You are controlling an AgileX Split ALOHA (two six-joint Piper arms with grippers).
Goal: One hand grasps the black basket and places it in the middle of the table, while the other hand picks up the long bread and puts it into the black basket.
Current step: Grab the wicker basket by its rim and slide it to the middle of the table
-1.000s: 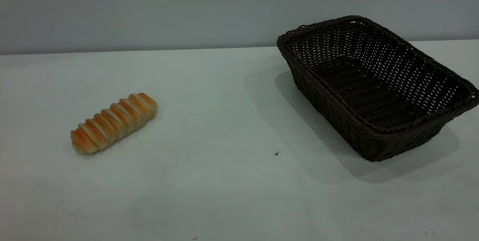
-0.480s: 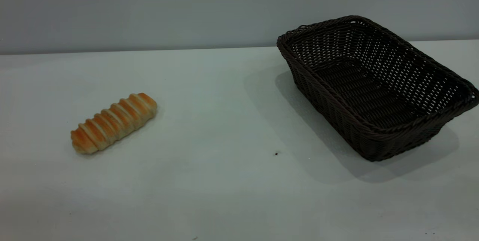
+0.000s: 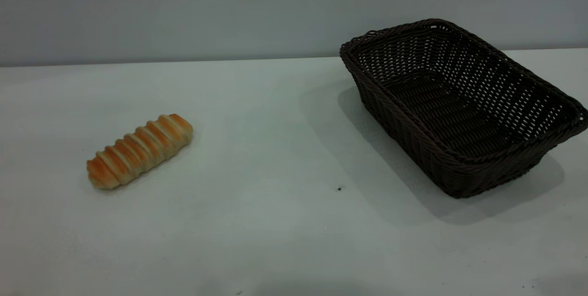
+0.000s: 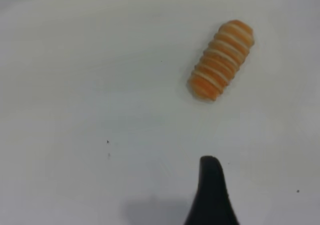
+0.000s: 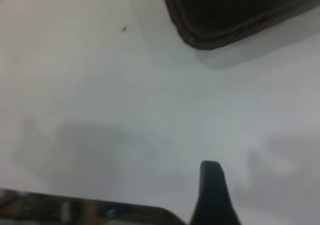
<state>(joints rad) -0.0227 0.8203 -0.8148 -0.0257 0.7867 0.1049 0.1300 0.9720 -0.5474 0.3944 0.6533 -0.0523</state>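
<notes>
Exterior view: the bread [image 3: 139, 150] lies on the bench [image 3: 275, 158] toward its left edge; the basket [image 3: 459, 103] stands near the far right corner. No arm shows here.

Left wrist view: one dark finger [image 4: 212, 192] of the left gripper hangs above the bench, apart from the bread [image 4: 221, 59]; its spread I cannot tell.

Right wrist view: one finger [image 5: 212, 194] of the right gripper touches nothing; the basket [image 5: 235, 15] is cut off, and the spread I cannot tell.

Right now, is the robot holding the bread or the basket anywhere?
No, nothing is held. The long bread lies alone on the table, and the black basket sits untouched. One finger of each gripper shows, away from both.
</notes>
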